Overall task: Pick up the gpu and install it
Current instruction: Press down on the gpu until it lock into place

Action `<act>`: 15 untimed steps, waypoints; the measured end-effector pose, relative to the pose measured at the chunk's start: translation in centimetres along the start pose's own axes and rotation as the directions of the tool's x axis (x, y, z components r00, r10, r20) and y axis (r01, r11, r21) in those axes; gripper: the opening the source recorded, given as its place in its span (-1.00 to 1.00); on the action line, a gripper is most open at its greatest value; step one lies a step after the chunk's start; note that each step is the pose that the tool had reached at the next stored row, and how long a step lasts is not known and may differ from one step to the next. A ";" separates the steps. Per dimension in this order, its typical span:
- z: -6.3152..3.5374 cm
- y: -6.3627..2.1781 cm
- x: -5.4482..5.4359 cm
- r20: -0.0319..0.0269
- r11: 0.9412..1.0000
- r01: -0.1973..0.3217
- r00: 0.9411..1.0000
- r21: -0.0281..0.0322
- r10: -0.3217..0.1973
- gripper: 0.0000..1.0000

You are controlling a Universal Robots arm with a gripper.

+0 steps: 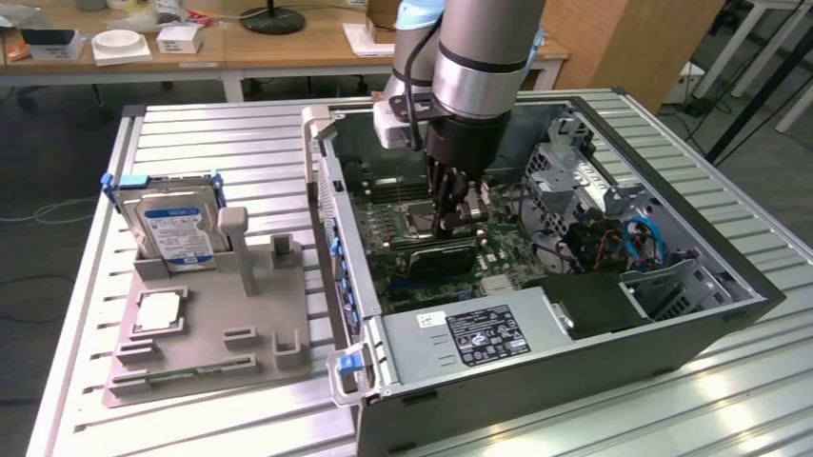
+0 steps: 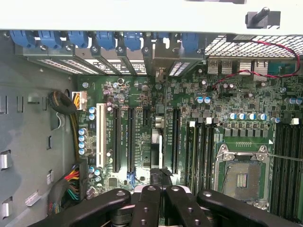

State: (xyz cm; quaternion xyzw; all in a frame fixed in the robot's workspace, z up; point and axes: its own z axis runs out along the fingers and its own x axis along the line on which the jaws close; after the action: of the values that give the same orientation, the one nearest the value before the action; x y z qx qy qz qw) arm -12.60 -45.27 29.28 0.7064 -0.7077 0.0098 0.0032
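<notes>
One gpu [image 1: 439, 255] — dark, edge-on — stands inside the case [image 1: 661, 357] over the motherboard [image 2: 142, 94] slots, with the gripper [image 1: 447, 227] shut at its upper edge. The jaws are empty; whether the card is fully seated I can't tell. In the exterior view, a tray [image 1: 204, 371] with the drive [image 1: 171, 228] sits at nine o'clock on the slatted table [image 1: 216, 133] — desks [image 1: 254, 48] at twelve.

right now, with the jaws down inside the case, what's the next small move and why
Probably a short, straight press down. The gripper has its jaws shut, with the tips at the top edge of the gpu, which stands on edge over the motherboard slots. I cannot tell whether it is fully seated, so push gently.
</notes>
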 end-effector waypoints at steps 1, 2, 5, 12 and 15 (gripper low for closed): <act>0.01 0.02 0.0 0.000 1.000 0.000 1.000 0.000 0.000 -0.79; 0.01 0.02 0.0 0.000 1.000 0.000 1.000 0.000 0.000 -0.79; 0.22 0.16 0.0 -0.004 1.000 0.000 1.000 0.000 0.000 -0.79; 1.42 1.38 0.0 -0.009 1.000 0.003 1.000 0.000 -0.003 -0.79; 1.71 1.39 0.0 -0.009 1.000 0.008 1.000 0.000 -0.008 -0.79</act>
State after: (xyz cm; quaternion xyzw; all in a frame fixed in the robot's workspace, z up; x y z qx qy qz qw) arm -13.97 -45.27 27.55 0.7090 -0.7050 0.0129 0.0062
